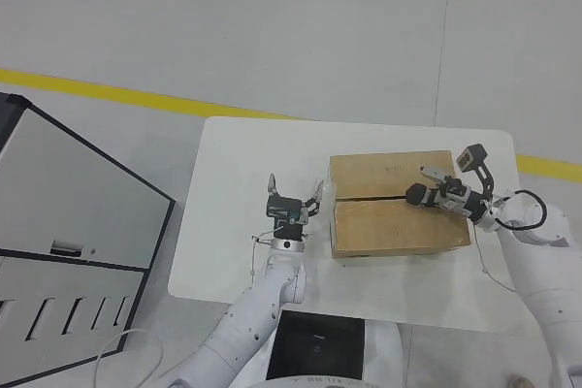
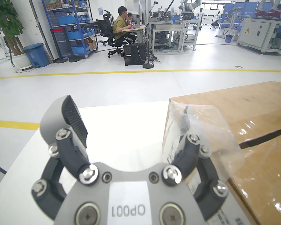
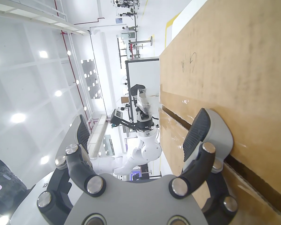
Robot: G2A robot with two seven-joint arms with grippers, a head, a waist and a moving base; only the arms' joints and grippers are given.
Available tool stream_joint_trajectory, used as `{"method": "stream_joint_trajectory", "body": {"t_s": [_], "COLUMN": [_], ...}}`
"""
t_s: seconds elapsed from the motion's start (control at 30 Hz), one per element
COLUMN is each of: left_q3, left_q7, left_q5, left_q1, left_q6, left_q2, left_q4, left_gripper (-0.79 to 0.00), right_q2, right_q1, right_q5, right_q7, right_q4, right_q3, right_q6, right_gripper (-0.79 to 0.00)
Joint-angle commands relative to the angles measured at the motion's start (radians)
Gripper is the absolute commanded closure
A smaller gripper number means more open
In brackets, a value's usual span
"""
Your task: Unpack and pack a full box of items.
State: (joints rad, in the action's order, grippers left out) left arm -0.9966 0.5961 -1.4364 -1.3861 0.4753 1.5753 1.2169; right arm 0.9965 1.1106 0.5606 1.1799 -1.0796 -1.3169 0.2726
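A brown cardboard box (image 1: pixel 388 228) stands on the white table (image 1: pixel 238 194), its top flaps folded down with a dark seam (image 1: pixel 369 200) between them. My left gripper (image 1: pixel 294 186) is open just beside the box's left wall (image 2: pixel 248 108). Clear plastic film (image 2: pixel 201 122) drapes over the finger nearest the box, and the other finger (image 2: pixel 71 122) is bare. Over the right end of the seam my right gripper (image 1: pixel 414 195) is open. One pad (image 3: pixel 197 133) rests against the box top (image 3: pixel 236 47) at the seam; the other finger (image 3: pixel 82 129) is in the air. The left gripper (image 3: pixel 142 99) shows farther off.
A grey cabinet (image 1: pixel 58 204) stands on the floor left of the table. A yellow floor line (image 1: pixel 97 89) runs behind. Bare table lies left of and in front of the box. White labels (image 2: pixel 224 211) are stuck on the box's left side.
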Motion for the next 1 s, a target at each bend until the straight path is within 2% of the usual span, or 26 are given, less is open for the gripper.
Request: {"method": "stream_joint_trajectory", "body": {"t_s": [0.0, 0.07, 0.4, 0.67, 0.97], "left_q3": [0.0, 0.003, 0.055, 0.116, 0.181], "left_q7": [0.0, -0.021, -0.113, -0.224, -0.288], "left_q5": [0.0, -0.031, -0.303, -0.395, -0.437], "left_q1": [0.0, 0.003, 0.008, 0.027, 0.098], "left_q6": [0.0, 0.0, 0.127, 0.131, 0.087], "left_q2": [0.0, -0.002, -0.001, 0.014, 0.04], "left_q4": [0.0, 0.008, 0.08, 0.117, 0.067], "left_gripper": [-0.785, -0.785, -0.785, -0.785, -0.785], "right_q2": [0.0, 0.001, 0.001, 0.005, 0.004], "right_q1": [0.001, 0.003, 0.014, 0.02, 0.027], "right_q5": [0.001, 0.005, 0.011, 0.011, 0.022], "right_q7": [0.005, 0.007, 0.006, -0.012, -0.005], "right_q4": [0.002, 0.005, -0.004, -0.012, -0.015], "right_q3": [0.001, 0.002, -0.006, 0.005, -0.006], "right_q6": [0.002, 0.006, 0.008, 0.015, 0.017], "right_gripper": [-0.785, -0.785, -0.785, -0.785, -0.785]}}
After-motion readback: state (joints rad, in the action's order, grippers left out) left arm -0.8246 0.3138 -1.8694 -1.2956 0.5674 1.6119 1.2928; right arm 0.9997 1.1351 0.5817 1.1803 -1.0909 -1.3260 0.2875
